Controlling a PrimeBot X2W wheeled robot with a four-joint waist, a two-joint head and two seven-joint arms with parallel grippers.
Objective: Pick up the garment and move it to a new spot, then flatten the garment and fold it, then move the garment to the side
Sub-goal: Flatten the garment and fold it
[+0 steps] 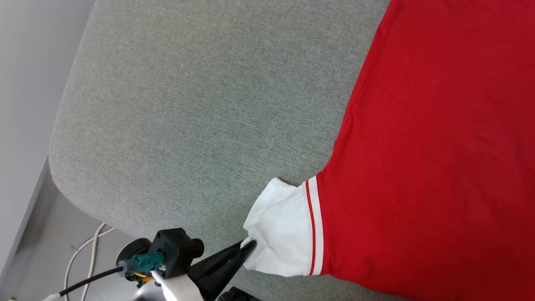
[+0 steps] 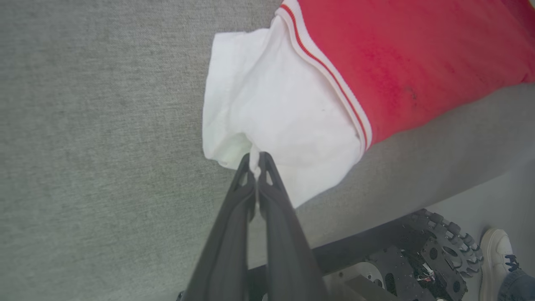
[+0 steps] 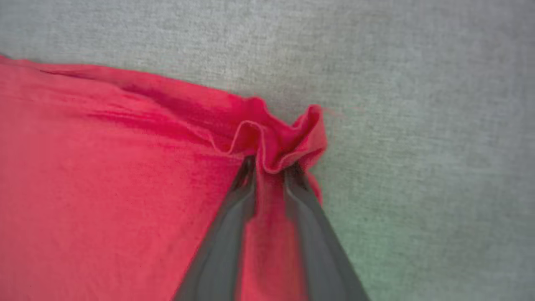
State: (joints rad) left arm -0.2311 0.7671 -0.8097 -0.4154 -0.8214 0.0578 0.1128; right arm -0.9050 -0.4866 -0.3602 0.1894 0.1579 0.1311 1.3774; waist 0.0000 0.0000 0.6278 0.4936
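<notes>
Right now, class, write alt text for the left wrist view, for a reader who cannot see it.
The left gripper is pinched shut on the edge of the white short sleeve of a red jersey shirt lying on a grey fabric surface. A red-white striped trim joins sleeve and body; a person's white shoe shows at lower right.

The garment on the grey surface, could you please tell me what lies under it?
The grey fabric surface runs under the garment; whether anything else lies beneath the cloth is hidden.
</notes>
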